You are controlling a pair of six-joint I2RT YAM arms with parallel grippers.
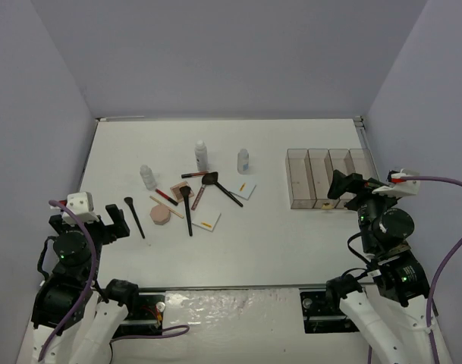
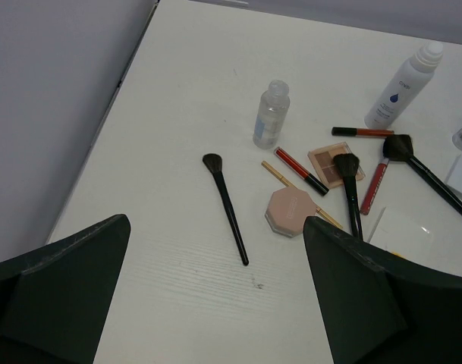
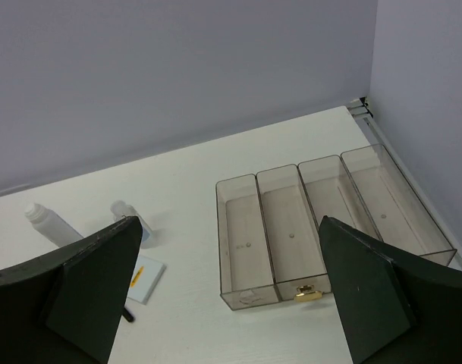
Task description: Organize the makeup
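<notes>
Makeup (image 1: 187, 193) sits scattered mid-frame, sorting seemingly unstarted. Left claw (image 2: 215, 224) and right claw (image 3: 229, 224) gape empty; next, grasp a brush (image 2: 229, 216).

The place looked like a robotics laboratory cell, not a home. A flat white table (image 1: 291, 243) was closed in on three sides by plain, pale grey-violet panel walls (image 1: 231, 53). Two white and black robot arms were bolted at its near edge, the left arm (image 1: 67, 262) and the right arm (image 1: 390, 243), with purple cables (image 1: 452, 182) hanging loose from them. On the table lay a small group of makeup items (image 1: 187, 205) and a clear plastic four-compartment organizer (image 1: 319, 178).
</notes>
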